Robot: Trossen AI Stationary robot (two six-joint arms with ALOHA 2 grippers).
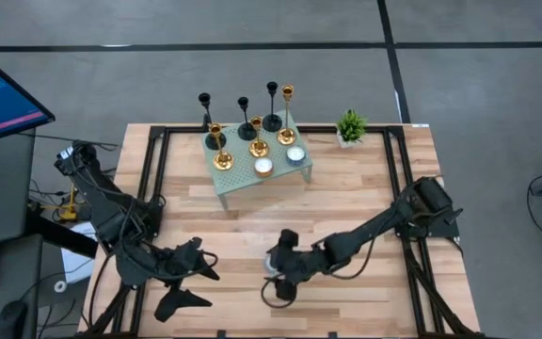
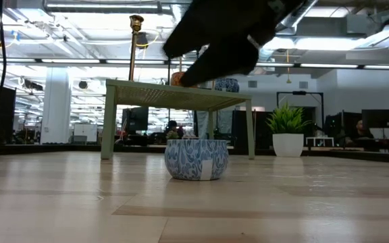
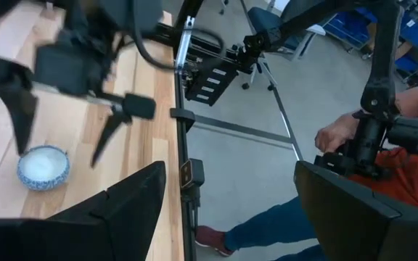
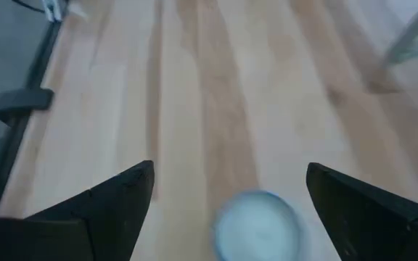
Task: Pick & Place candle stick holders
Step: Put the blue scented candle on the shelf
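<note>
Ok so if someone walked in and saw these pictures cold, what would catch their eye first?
Probably the cluster of black and gold candle stick holders crowded on the small green stand at the table's far side, with a little potted plant beside it. Then the right gripper, open, hanging just above a blue-and-white patterned candle bowl alone on the near boards. The left gripper waits open at the near left.

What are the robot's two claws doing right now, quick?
Left gripper: open, holding nothing.
Right gripper: open, empty, above the blue-and-white tealight candle.
</note>
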